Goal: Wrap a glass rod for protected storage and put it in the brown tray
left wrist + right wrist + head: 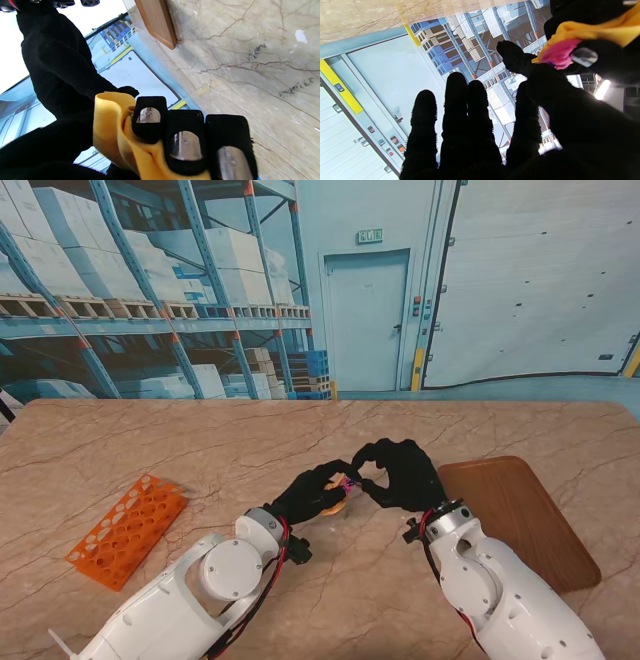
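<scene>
Over the middle of the table, my left hand (308, 498) is shut on a rolled yellow cloth (338, 494). In the left wrist view its fingers (185, 142) curl over the yellow cloth (112, 130). A pink end (557, 53) pokes out of the yellow cloth (572, 31) toward my right hand (402, 472). That hand (470, 130) curves its fingers toward the thumb, with the fingertips and thumb close to the pink end. No glass rod shows; the cloth hides whatever is inside. The brown tray (525, 515) lies flat to the right of both hands.
An orange perforated rack (128, 530) lies on the marble table at the left, nearer to me than the hands. One corner of the brown tray (157, 22) shows in the left wrist view. A warehouse backdrop stands behind the table's far edge.
</scene>
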Controlling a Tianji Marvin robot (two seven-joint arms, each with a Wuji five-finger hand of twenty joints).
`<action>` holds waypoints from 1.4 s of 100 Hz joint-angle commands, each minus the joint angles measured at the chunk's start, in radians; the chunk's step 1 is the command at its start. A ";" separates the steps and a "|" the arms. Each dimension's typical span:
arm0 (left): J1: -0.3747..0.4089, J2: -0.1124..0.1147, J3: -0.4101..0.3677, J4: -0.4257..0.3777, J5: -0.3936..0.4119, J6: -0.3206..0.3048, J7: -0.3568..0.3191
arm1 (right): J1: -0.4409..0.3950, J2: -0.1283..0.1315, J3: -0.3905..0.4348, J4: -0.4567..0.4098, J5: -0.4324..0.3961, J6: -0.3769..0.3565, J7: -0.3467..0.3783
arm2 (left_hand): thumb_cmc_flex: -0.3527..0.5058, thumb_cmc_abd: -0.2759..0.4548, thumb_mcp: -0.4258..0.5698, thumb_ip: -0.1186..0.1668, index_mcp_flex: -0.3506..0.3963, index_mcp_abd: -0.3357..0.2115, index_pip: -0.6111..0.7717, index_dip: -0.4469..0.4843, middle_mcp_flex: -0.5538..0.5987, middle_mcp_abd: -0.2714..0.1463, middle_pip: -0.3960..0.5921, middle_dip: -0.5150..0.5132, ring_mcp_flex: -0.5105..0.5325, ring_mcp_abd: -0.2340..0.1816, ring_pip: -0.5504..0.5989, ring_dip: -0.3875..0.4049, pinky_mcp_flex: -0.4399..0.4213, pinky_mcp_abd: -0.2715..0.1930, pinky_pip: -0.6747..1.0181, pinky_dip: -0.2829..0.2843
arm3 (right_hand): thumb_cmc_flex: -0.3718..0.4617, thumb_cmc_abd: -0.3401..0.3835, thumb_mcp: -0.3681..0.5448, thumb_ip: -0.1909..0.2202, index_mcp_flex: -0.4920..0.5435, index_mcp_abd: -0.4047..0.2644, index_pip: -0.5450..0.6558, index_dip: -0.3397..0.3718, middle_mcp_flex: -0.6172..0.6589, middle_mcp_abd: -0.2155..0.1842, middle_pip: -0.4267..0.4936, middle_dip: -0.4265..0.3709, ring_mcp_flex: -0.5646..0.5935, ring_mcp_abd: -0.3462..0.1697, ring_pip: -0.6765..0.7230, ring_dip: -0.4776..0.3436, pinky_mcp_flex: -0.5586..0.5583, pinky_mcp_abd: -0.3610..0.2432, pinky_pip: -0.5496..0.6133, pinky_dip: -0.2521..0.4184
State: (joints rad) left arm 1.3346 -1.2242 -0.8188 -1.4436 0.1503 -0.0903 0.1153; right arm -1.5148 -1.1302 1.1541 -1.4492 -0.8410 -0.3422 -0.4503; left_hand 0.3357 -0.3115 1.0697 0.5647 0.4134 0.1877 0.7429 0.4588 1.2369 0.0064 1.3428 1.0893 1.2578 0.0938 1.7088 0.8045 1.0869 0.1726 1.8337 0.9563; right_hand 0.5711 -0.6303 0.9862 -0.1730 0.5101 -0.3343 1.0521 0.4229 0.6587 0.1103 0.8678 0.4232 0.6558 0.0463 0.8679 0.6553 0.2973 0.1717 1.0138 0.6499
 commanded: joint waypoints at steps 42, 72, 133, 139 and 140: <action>0.015 -0.005 -0.018 -0.013 -0.008 -0.017 0.011 | -0.032 -0.018 0.006 -0.031 0.082 0.038 0.035 | 0.064 -0.053 0.169 0.020 -0.063 -0.029 0.011 0.003 -0.026 -0.034 -0.007 0.021 0.012 0.022 0.093 0.022 0.027 -0.060 0.260 0.033 | -0.003 0.000 -0.028 -0.025 0.041 -0.013 0.007 -0.036 -0.005 0.002 0.013 0.005 -0.009 -0.007 0.025 -0.004 -0.004 -0.016 0.033 -0.010; 0.016 -0.004 -0.019 -0.014 -0.002 -0.016 0.012 | -0.017 -0.024 -0.007 -0.020 0.136 0.015 0.064 | 0.062 -0.047 0.163 0.014 -0.073 -0.032 0.007 -0.001 -0.032 -0.033 -0.010 0.022 0.012 0.022 0.093 0.023 0.028 -0.067 0.260 0.031 | 0.007 0.089 -0.082 -0.035 0.108 0.012 0.004 -0.060 0.032 -0.001 0.008 0.002 0.010 -0.005 0.023 -0.003 -0.003 -0.011 0.030 -0.010; 0.013 -0.001 -0.012 -0.015 -0.003 -0.001 -0.003 | 0.023 -0.024 -0.053 0.007 0.157 0.005 0.094 | 0.048 -0.009 0.144 0.038 -0.074 -0.033 0.004 -0.006 -0.025 -0.034 -0.003 0.015 0.013 -0.003 0.099 0.027 0.030 -0.085 0.260 0.035 | 0.041 0.088 -0.104 -0.024 0.193 0.011 0.020 -0.058 0.131 -0.013 0.005 0.001 0.052 0.002 0.035 0.010 0.009 0.003 0.024 -0.006; 0.013 -0.001 -0.012 -0.014 -0.005 -0.002 -0.004 | 0.028 -0.023 -0.059 0.008 0.153 0.006 0.095 | 0.045 0.000 0.140 0.048 -0.073 -0.032 0.005 -0.005 -0.023 -0.035 -0.002 0.014 0.013 -0.010 0.101 0.027 0.030 -0.090 0.260 0.036 | 0.029 0.066 -0.090 -0.021 0.196 0.011 0.025 -0.052 0.131 -0.009 0.006 0.004 0.052 0.004 0.037 0.013 0.010 0.005 0.023 -0.005; 0.013 -0.001 -0.012 -0.014 -0.005 -0.002 -0.004 | 0.028 -0.023 -0.060 0.008 0.152 0.006 0.096 | 0.044 0.001 0.139 0.048 -0.072 -0.032 0.005 -0.005 -0.022 -0.035 -0.001 0.014 0.013 -0.010 0.101 0.027 0.030 -0.090 0.260 0.036 | 0.028 0.063 -0.089 -0.021 0.196 0.011 0.025 -0.052 0.131 -0.009 0.006 0.004 0.052 0.004 0.037 0.013 0.010 0.006 0.023 -0.005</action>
State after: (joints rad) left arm 1.3427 -1.2180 -0.8355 -1.4485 0.1488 -0.0915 0.1183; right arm -1.4881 -1.1469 1.1063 -1.4356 -0.6812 -0.3329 -0.3610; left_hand 0.3488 -0.3436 1.1372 0.5655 0.3667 0.1870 0.7437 0.4599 1.2258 0.0064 1.3350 1.0966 1.2578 0.0948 1.7088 0.8050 1.0869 0.1736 1.8339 0.9614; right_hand 0.5974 -0.5540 0.9015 -0.1832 0.6571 -0.2669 1.0482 0.3578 0.7695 0.1017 0.8671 0.4232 0.6959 0.0530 0.8873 0.6553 0.3062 0.1725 1.0207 0.6495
